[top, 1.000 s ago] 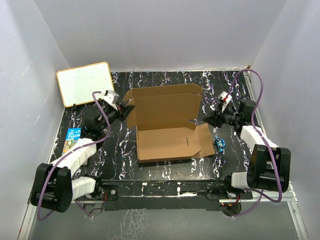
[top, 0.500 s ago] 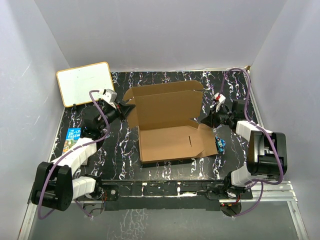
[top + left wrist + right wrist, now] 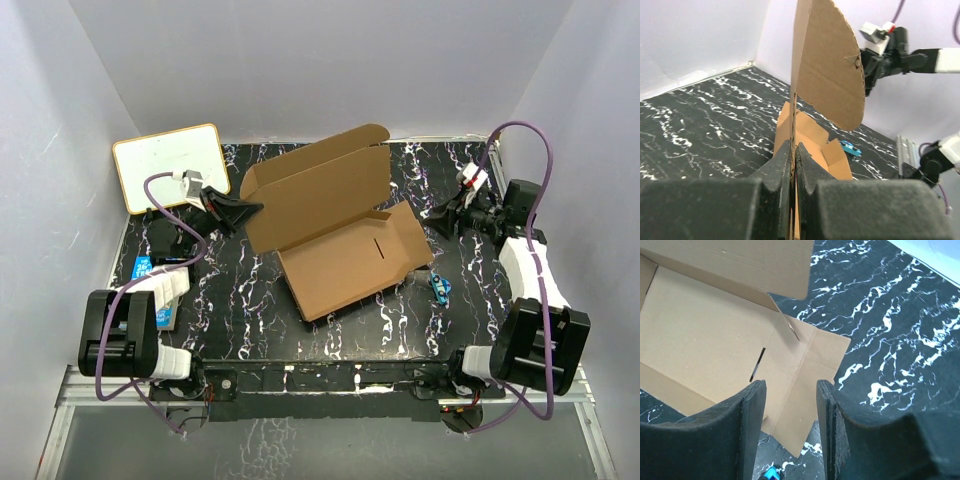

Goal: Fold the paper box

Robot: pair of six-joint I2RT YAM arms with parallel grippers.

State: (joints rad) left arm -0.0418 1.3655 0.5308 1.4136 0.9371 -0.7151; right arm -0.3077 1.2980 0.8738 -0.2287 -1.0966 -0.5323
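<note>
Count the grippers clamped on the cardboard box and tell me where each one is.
1. The left gripper pinches the box at its left flap. The right gripper hangs open over the right side, holding nothing.

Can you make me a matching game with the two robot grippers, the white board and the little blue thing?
1. left gripper
2. right gripper
3. white board
4. little blue thing

A. far left corner
B. jaws open, holding nothing
C. just right of the paper box
D. jaws shut on the box's edge

Pairs: 1-D, 2-B, 3-A, 4-C
</note>
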